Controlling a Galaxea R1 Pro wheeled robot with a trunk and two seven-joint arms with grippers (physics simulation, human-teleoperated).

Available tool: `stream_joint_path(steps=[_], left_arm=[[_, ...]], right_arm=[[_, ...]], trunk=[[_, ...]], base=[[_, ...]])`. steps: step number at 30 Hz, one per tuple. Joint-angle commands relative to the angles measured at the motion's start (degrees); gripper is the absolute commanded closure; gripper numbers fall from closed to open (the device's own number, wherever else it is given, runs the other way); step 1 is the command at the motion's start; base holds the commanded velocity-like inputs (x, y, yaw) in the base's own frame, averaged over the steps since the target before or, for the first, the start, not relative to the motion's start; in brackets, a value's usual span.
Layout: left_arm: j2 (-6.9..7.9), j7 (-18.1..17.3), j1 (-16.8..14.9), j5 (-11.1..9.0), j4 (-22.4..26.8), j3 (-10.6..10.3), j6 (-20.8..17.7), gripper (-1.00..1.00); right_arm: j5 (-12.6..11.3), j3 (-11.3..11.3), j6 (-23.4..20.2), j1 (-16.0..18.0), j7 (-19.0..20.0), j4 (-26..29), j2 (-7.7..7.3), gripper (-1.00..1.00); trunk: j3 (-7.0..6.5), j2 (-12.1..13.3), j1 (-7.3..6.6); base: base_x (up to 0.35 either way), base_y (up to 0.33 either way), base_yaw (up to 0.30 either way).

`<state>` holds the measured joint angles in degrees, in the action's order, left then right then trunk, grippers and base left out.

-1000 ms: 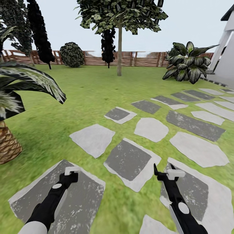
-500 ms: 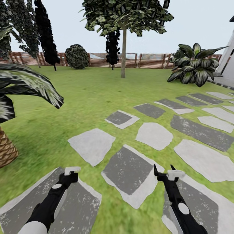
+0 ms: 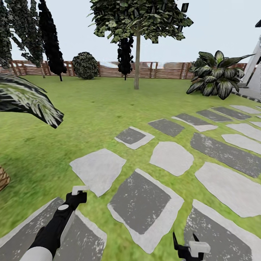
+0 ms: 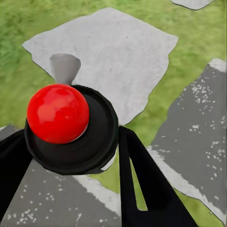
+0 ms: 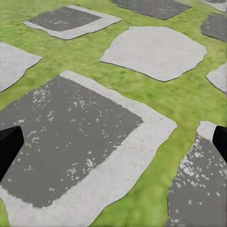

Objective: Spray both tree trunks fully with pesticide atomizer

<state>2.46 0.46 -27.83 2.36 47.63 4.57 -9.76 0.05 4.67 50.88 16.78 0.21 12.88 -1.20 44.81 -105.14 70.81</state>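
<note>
The pesticide atomizer (image 4: 71, 127), a dark round body with a red knob and a grey nozzle, sits between the black fingers (image 4: 142, 184) of my left gripper (image 3: 80, 191), which is shut on it above a paving slab. My right gripper (image 3: 184, 242) is low at the near edge of the head view. It is open, with its fingertips (image 5: 9, 142) far apart over a dark slab and nothing between them. One tree has a straight pale tree trunk (image 3: 137, 61) and stands far ahead on the lawn. A second tree (image 3: 25, 32) rises at the far left by the fence.
Grey and dark stepping stones (image 3: 139, 206) cross the grass from the near ground to the right. A palm frond (image 3: 32, 101) hangs at the left. A round bush (image 3: 85, 65), dark cypresses (image 3: 50, 40), a broad-leaf plant (image 3: 215, 74) and a slat fence (image 3: 163, 69) lie beyond.
My right arm has dropped back toward the near edge of the head view. The whole view has shifted, so the camera moved. The left arm holds its place.
</note>
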Motion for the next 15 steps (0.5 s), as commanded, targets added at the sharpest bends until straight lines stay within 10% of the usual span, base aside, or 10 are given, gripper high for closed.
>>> stream_joint_path(steps=[1, 15], left_arm=[[0.00, 0.0, 0.0, 0.0, 0.0, 0.0, 0.0, 1.00], [0.00, 0.1, 0.0, 0.0, 0.0, 0.0, 0.0, 1.00]], right_arm=[[0.0, 0.0, 1.3, 0.0, 0.1, -1.9, -0.10, -1.00], [0.1, -0.1, 1.9, -0.1, 0.2, -11.2, 0.03, -1.00]], trunk=[[0.00, 0.0, 0.00], [0.00, 0.0, 0.00]], base=[[0.341, -0.003, 0.000], [0.341, 0.000, 0.000]])
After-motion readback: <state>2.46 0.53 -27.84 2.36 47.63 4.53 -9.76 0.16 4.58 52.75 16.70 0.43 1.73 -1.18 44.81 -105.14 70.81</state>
